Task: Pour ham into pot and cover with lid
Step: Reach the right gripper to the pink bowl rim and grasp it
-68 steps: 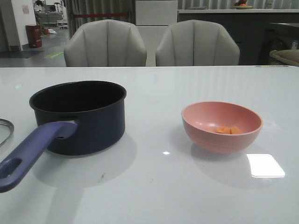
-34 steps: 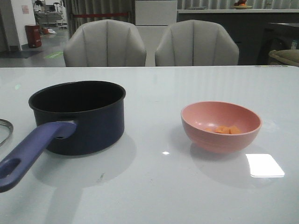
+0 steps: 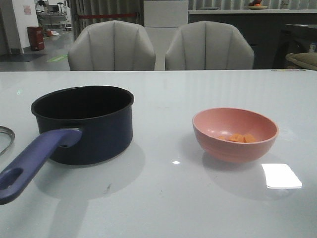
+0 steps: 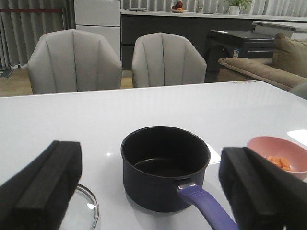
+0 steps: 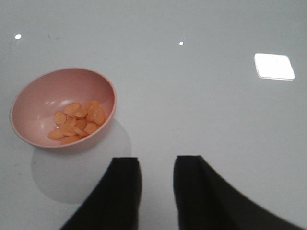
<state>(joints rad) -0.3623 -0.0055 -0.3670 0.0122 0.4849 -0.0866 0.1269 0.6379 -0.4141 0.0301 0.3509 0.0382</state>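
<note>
Front view, table [image 3: 163, 198]: white and glossy, likely slick under anything pushed across it
Pot [image 3: 83, 124]: on the robot's left side of the table, upright, black inside and nothing in it as far as the left wrist view shows; looks stiff and the heaviest piece here, best left standing; its handle [image 3: 30, 161] points toward the robot
Lid [image 4: 85, 211]: flat on the table just beside the pot, only an arc of glass and metal rim in view at the left edge; I'd call it fragile and slippery, so the knob is the place to take it, though the knob is out of sight
Bowl [image 3: 235, 134]: pink, upright, well apart from the pot on the right side; looks light and rigid, smooth wall, so a pinch over the rim seems the surest hold for tipping
Ham [image 5: 77, 121]: a small heap of orange pieces on the bowl's bottom, loose, should slide out easily once tilted
Left gripper [image 4: 152, 191]: pads spread wide, holding nothing, facing the pot from behind its handle
Right gripper [image 5: 158, 191]: fingers a narrow gap apart, nothing between them, above bare table near the bowl
</note>
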